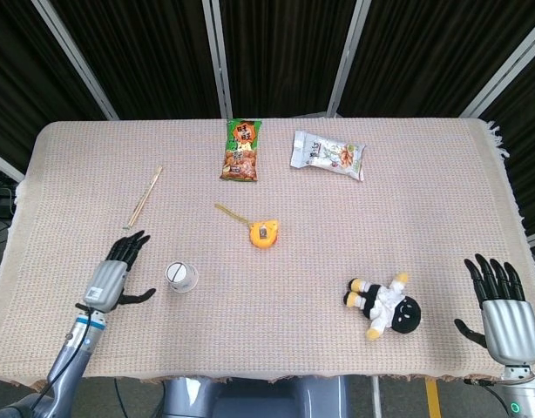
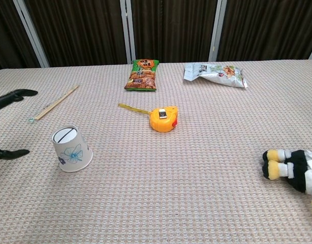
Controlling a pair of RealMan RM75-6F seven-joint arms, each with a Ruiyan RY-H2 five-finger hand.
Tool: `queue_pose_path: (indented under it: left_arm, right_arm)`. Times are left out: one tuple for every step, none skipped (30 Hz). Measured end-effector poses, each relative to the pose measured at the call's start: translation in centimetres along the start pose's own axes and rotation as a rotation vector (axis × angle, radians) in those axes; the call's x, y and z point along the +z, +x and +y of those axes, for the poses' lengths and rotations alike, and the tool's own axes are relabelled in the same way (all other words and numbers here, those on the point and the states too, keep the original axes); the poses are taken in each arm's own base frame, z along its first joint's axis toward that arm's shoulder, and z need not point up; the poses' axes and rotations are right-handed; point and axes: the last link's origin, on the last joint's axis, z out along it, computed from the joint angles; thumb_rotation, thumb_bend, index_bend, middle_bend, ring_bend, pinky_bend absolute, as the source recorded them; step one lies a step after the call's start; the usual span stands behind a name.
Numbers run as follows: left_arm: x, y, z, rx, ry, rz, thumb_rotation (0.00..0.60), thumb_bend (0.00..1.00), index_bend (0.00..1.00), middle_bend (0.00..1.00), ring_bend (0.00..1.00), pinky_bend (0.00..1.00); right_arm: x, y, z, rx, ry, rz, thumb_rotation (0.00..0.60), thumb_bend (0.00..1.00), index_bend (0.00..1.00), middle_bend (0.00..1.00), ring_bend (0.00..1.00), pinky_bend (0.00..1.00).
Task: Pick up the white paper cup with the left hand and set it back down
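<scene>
Bright, even overhead light — soft faint shadows, no glare; both views sharp, backdrop dark.

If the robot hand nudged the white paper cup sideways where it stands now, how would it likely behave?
The white paper cup stands upside down on its wider rim, so it would probably slide on the woven tablecloth rather than tip. Being thin paper, it is likely very light and easily crushed. If knocked over, its tapered wall would probably roll in a curve.
</scene>
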Motion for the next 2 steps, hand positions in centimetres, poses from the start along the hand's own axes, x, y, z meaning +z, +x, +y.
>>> queue_pose_path:
  left_arm:
    - [-0.44, 0.55, -0.19, 0.053, 0.009, 0.025, 0.6, 0.13, 0.0, 0.0, 0.0, 0.0]
    - [-1.14, 1.32, -0.49, 0.124, 0.026, 0.058, 0.6, 0.13, 0.0, 0.0, 0.0, 0.0]
  right_arm:
    - [0.01, 0.0, -0.06, -0.001, 0.003, 0.004, 0.6, 0.05, 0.0, 0.0, 0.0, 0.0]
    - [0.03, -0.02, -0.13, -0.004, 0.007, 0.007, 0.6, 0.05, 0.0, 0.0, 0.0, 0.0]
